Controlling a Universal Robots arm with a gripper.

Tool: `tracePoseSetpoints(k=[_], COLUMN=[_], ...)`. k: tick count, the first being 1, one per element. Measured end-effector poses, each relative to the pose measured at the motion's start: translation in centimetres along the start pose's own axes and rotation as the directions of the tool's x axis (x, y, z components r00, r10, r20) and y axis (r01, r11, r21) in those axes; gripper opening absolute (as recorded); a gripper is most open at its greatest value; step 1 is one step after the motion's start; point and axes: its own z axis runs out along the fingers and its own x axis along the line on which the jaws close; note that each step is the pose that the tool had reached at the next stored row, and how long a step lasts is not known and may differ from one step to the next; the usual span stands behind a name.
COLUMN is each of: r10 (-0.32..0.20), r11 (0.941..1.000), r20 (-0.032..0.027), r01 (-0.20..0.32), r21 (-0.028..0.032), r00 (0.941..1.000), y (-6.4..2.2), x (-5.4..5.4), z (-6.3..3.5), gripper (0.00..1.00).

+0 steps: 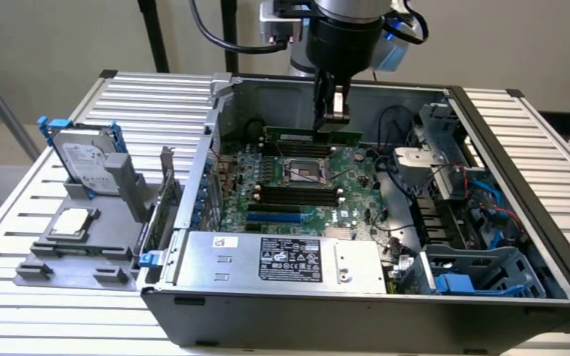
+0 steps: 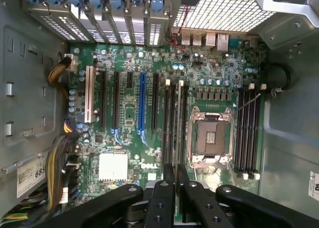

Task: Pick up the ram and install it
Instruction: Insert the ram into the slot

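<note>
Tool (image 1: 331, 122) is narrow and clamped on the ram (image 1: 307, 136). The green stick hangs level under the fingertips, inside the open computer case (image 1: 208, 141) and low over the motherboard (image 1: 310, 189). Can't tell if it touches a slot. CPU socket (image 1: 303, 170) is just beside the ram, on the tool's camera-facing side, with a bank of black memory slots (image 1: 287, 196) past it.

In the wrist view, two black fingers (image 2: 168, 188) sit close together, lined up with long slots (image 2: 174, 123) straight beneath the tool. A second slot bank (image 2: 247, 128) is across the socket from the tool.

Readable writing: a sticker (image 2: 35, 174) on the case wall reading "685", rest cut off. Power supply label (image 1: 290, 259) is too small to read.

The exterior view adds the bench (image 1: 156, 93) and a hard drive (image 1: 84, 158) in a blue carrier, outside the case and well apart from the tool.

Room for moving: case walls are well apart from the tool, and black cables (image 1: 396, 122) are near it on one side.
</note>
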Motion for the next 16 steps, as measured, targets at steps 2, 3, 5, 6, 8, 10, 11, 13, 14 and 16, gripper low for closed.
tracePoseSetpoints(k=[2, 3, 5, 6, 8, 10, 11, 13, 14, 16], r10=[0.0, 0.0, 0.002, 0.004, 0.01, 0.018, 0.02, 0.022, 0.023, 0.024], r11=[1.0, 1.0, 1.0, 1.0, 0.9999, 0.9998, 0.9998, 0.9997, 0.9997, 0.9997], r20=[-0.0003, -0.0008, -0.0017, -0.0023, -0.0031, -0.0039, -0.0044, -0.0047, -0.0047, -0.0056], r01=[0.0, 0.0, -0.002, -0.004, -0.01, -0.018, -0.02, -0.022, -0.023, -0.024], r21=[0.0, 0.0, 0.0002, 0.0005, 0.0012, 0.0021, 0.0024, 0.0029, 0.0031, 0.0034], r00=[1.0, 1.0, 1.0, 1.0, 0.9999, 0.9998, 0.9998, 0.9997, 0.9997, 0.9997], y=[0.0, 0.0, 0.04, 0.08, 0.19, 0.3, 0.32, 0.31, 0.31, 0.31], x=[0.0, 0.0, 0.1, 0.1, 0.1, 0.1, 0.2, 0.2, 0.2, 0.2], z=[0.36, 0.54, 0.91, 1.09, 1.46, 1.82, 2.01, 2.36, 2.54, 2.91], gripper=[0.14, 0.14, 0.14, 0.14, 0.14, 0.14, 0.14, 0.14, 0.14, 0.14])
